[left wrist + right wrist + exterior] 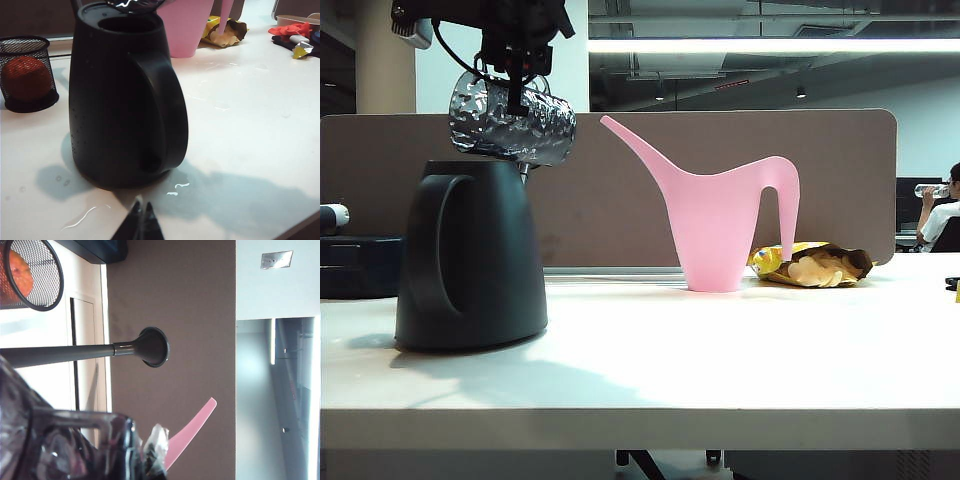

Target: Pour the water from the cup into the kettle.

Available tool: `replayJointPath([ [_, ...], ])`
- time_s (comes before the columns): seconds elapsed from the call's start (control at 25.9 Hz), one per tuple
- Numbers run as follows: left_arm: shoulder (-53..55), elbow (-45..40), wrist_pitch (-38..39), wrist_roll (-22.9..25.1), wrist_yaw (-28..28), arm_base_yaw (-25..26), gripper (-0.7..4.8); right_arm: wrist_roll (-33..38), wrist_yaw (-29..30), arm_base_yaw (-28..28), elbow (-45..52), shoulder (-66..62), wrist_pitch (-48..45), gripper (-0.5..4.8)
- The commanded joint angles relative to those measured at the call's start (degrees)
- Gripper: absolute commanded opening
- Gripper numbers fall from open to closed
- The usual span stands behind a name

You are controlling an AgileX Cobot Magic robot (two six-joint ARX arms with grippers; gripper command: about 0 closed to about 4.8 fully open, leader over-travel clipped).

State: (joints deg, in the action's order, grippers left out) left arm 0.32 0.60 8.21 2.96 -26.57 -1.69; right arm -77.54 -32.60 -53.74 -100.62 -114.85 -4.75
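The black kettle (470, 255) stands at the left of the table, and its round top opening (127, 22) has no lid on it. Just above that opening hangs the dimpled glass cup (510, 120), tipped onto its side with its mouth to the left. My right gripper (525, 85) comes down from above and is shut on the cup's handle. In the right wrist view the cup (55, 445) fills the corner beside the gripper (150, 460). My left gripper (142, 220) is shut and empty, low over the table in front of the kettle (120, 100).
A pink watering can (720, 220) stands mid-table with an open bag of chips (815, 265) behind it. A black mesh basket holding an orange (27, 75) sits beyond the kettle. Thin water streaks (85, 217) lie on the table near the kettle's base. Dark boxes (355, 265) are at the far left.
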Motion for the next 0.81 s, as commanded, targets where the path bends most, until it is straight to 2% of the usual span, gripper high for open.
replayJointPath([
  [0.04,0.0,0.2,-0.2,0.0,-0.2,0.0,-0.05,-2.2,-1.1,0.0,-0.2,-0.3,1.1,-0.06],
  [0.81,0.0,0.2,-0.1,0.0,-0.2,0.0,-0.05,-9.3,-3.8,-1.1,-0.2,-3.5,-3.0,-0.06],
])
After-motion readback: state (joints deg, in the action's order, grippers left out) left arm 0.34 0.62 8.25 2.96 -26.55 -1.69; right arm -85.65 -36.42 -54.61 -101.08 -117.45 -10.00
